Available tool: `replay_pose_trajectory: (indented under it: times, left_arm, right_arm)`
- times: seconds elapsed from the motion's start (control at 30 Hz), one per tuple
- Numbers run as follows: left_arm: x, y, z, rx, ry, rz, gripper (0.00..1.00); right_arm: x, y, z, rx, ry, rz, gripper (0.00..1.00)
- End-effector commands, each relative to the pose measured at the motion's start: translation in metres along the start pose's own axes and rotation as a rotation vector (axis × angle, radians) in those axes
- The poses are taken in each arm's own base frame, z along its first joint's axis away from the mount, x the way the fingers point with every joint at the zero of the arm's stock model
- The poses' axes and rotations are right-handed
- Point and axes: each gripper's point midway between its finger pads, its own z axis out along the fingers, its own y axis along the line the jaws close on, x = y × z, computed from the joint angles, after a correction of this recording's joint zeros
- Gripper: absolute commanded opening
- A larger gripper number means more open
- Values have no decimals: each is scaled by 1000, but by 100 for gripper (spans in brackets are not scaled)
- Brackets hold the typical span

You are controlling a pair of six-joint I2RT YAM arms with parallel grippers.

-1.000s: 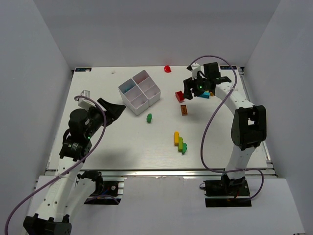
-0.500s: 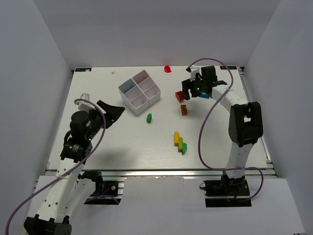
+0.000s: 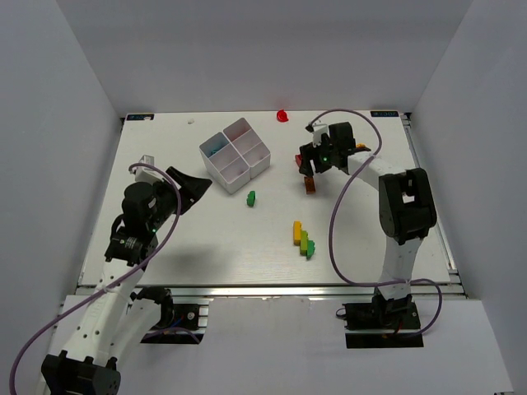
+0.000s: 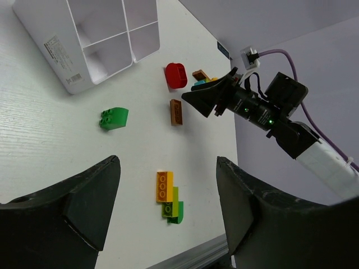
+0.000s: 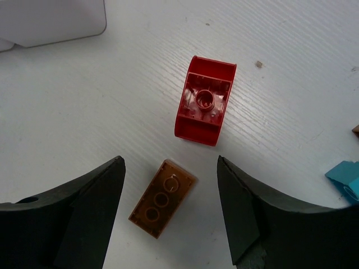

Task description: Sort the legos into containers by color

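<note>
Red, hollow-side-up plastic lego brick point(image 5: 205, 109) at frame centre, probably light, rigid and slick, is wanting a pinch across its flat sides — right pincer point(image 5: 169, 162) and left pincer point(image 4: 168, 162) are both gaping, empty.

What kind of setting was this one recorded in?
Most likely a lab robot cell, not a home or workshop: a white table boxed in by plain white panels, a left arm and right arm bolted to a metal rail, toy bricks and a divided tray laid out.
</note>
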Motion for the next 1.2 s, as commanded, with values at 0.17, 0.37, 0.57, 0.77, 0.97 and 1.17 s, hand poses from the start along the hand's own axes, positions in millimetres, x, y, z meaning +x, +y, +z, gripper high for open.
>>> replay_pose_trajectory:
  times: [0.17,0.37,0.57,0.77,0.97,1.17]
  left_arm:
    - [-7,0,-6,-5,-38,7,79]
    - [-7,1,-5,-9,-35,6,79]
    - [-7,1,-4,-13,-31,8,79]
    - [-7,2,-1,-16,-29,6,79]
    - [-5,3,0,-18,-23,7,79]
    - [-5,4,1,-17,-22,7,79]
  right_arm:
    - [-5,-15,18,85,-31,-38,67]
    - [-9,-20,25,109,-44,-45,64]
    - [-15,-21,31,118,-58,-43,64]
    - [-24,-23,31,124,-87,-20,63]
    - [-28,-24,36,130,-87,-21,57]
    - [-28,-23,37,121,-79,-24,55]
